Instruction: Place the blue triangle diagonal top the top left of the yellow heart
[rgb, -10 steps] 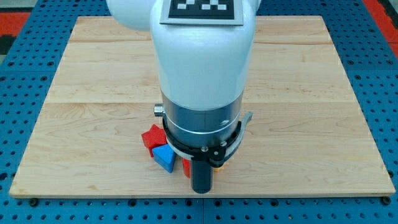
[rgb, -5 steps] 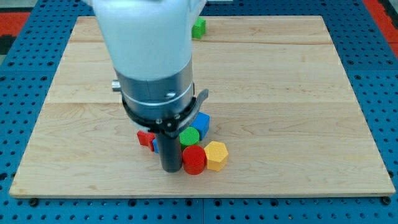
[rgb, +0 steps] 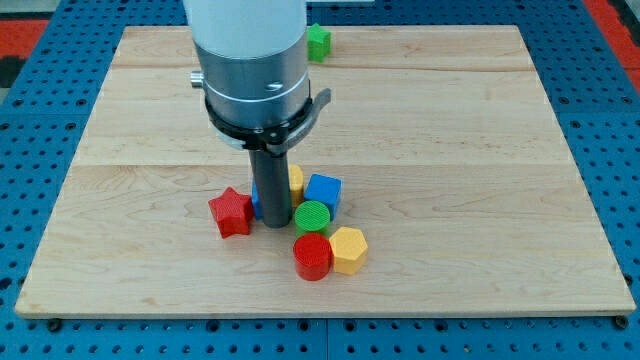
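My tip (rgb: 272, 224) rests on the board between the red star (rgb: 231, 211) and the green cylinder (rgb: 312, 216). It has no fingers. The blue triangle (rgb: 256, 203) shows only as a sliver touching the rod's left side; the yellow heart (rgb: 295, 180) peeks out on its right.

Tip (rgb: 272, 224) moved across the board; red star (rgb: 231, 212) uncovered.

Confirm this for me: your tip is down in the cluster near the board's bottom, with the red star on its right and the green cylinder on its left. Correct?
Not quite: the sides are swapped. In the camera view my tip is down in the cluster, but the red star lies on the view's left of it and the green cylinder on the view's right.
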